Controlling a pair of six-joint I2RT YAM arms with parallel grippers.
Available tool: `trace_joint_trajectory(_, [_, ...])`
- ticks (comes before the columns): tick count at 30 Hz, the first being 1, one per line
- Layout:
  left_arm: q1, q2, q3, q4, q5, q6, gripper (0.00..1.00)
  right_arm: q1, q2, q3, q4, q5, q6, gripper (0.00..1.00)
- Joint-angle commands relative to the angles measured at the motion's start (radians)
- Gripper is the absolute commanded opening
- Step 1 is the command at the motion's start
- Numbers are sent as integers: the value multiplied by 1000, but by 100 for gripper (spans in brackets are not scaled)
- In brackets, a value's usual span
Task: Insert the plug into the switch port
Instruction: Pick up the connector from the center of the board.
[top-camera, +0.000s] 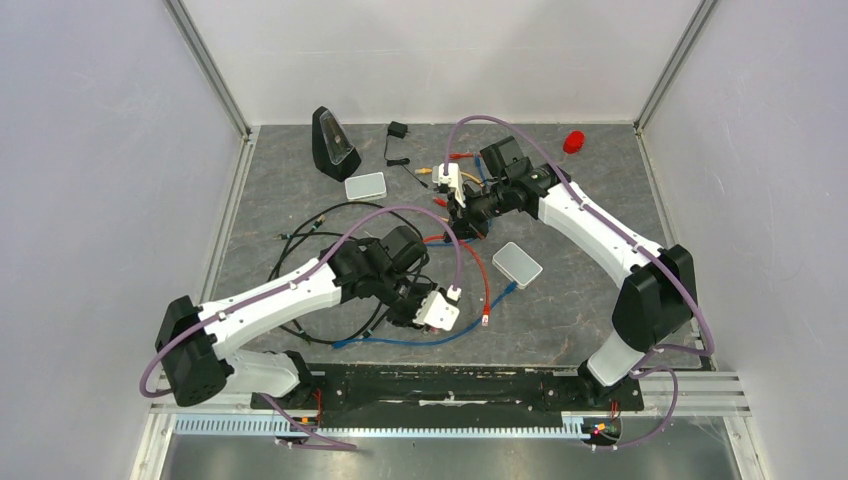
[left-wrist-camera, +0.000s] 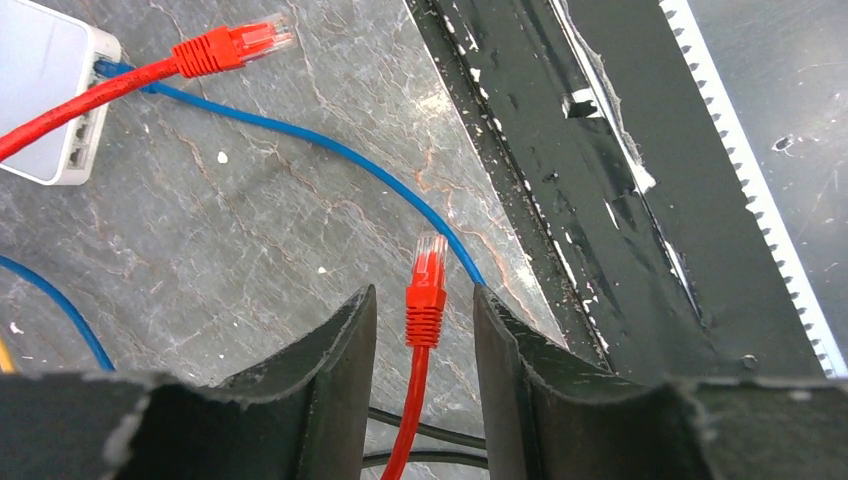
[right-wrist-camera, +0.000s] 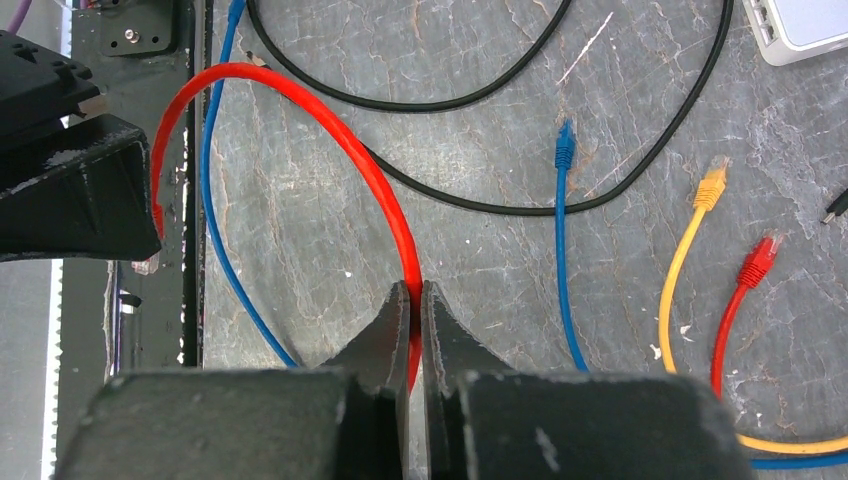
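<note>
A red plug (left-wrist-camera: 427, 285) on a red cable hangs in the air between the fingers of my left gripper (left-wrist-camera: 422, 293). The jaws stand apart, with a gap on each side of the plug. My left gripper (top-camera: 445, 308) is well above the table near its front. The switch (left-wrist-camera: 40, 90) is a flat pale box (top-camera: 517, 264) with ports (left-wrist-camera: 80, 130) in its edge; a blue cable (left-wrist-camera: 300, 135) is plugged into one. A second red plug (left-wrist-camera: 235, 45) hangs in the air near it. My right gripper (right-wrist-camera: 415, 300) is shut on the red cable (right-wrist-camera: 350, 150) further back (top-camera: 462, 222).
A second pale box (top-camera: 365, 186) and a black wedge-shaped device (top-camera: 333, 143) stand at the back left. Loose black cables (top-camera: 300, 240) lie at left. Yellow (right-wrist-camera: 710, 185), red (right-wrist-camera: 760, 257) and blue (right-wrist-camera: 565, 145) plugs lie near my right gripper. A black rail (left-wrist-camera: 560, 150) borders the front.
</note>
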Motion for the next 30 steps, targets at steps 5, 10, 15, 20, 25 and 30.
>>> trace_joint_trajectory(5, [-7,42,75,-85,-12,-23,42,-1,-38,-10,39,-17,7,0])
trace_joint_trajectory(10, [-7,53,68,-85,-32,-20,43,0,-46,-21,45,-16,14,0])
trace_joint_trajectory(15, [-6,77,75,-85,-56,-18,44,1,-54,-27,49,-14,18,0])
trace_joint_trajectory(20, [-8,87,75,-85,-58,-17,43,2,-57,-29,53,-13,22,0])
trace_joint_trajectory(25, [-7,93,70,-85,-69,-11,37,4,-54,-30,54,-12,23,0])
trace_joint_trajectory(30, [-8,96,74,-85,-81,-24,37,5,-54,-35,56,-7,24,0])
